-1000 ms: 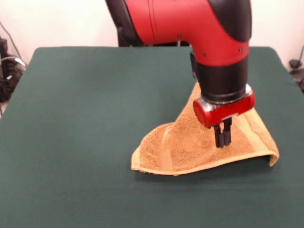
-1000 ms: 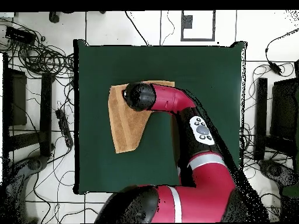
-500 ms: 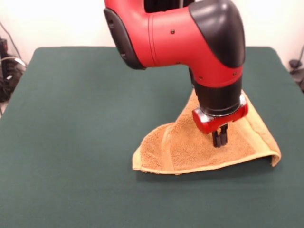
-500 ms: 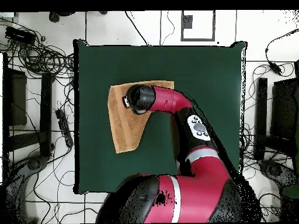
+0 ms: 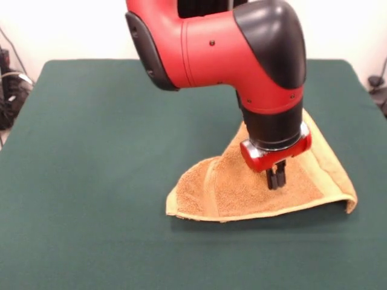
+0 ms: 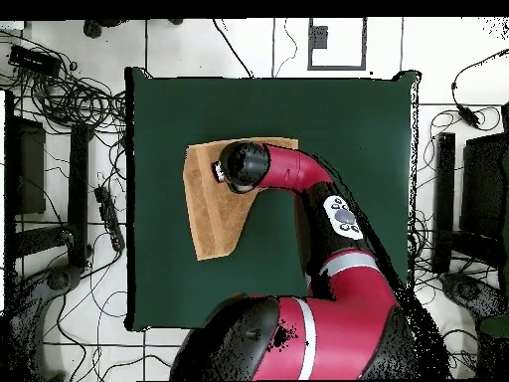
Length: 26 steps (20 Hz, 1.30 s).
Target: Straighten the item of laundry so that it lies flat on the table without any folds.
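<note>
Lying folded, the towel [image 5: 242, 187] (orange-tan, paler hem) forms a triangle.

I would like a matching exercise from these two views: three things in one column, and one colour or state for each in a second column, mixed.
Things:
1. small orange-tan terry-cloth towel
2. large table under dark green cloth
3. red and black gripper

States:
A. jaws together, pointing down over the towel
B. folded over, not flat
C. plain dark green

Pairs: 1-B, 2-C, 3-A
</note>
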Available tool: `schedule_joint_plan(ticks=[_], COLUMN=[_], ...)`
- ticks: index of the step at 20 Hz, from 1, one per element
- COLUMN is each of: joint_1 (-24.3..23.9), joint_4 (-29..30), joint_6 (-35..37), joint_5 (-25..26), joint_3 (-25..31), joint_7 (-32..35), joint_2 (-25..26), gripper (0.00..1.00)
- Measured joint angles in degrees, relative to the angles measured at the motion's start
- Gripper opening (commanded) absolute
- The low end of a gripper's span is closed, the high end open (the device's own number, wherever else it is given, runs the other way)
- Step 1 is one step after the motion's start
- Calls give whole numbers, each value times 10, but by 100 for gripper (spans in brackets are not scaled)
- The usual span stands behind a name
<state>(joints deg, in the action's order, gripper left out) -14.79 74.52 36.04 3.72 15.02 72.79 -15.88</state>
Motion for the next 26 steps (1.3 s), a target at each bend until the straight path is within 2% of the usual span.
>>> schedule_joint_plan(ticks=[8,19,26], joint_1=[-25,-32,-77], joint_4=[-2,-8,11], joint_6=[0,2,-24], joint_5=[11,33,51], joint_3=[3,-4,1], joint_7=[0,0,0], joint_2=[0,-5,-24], gripper=[0,0,0])
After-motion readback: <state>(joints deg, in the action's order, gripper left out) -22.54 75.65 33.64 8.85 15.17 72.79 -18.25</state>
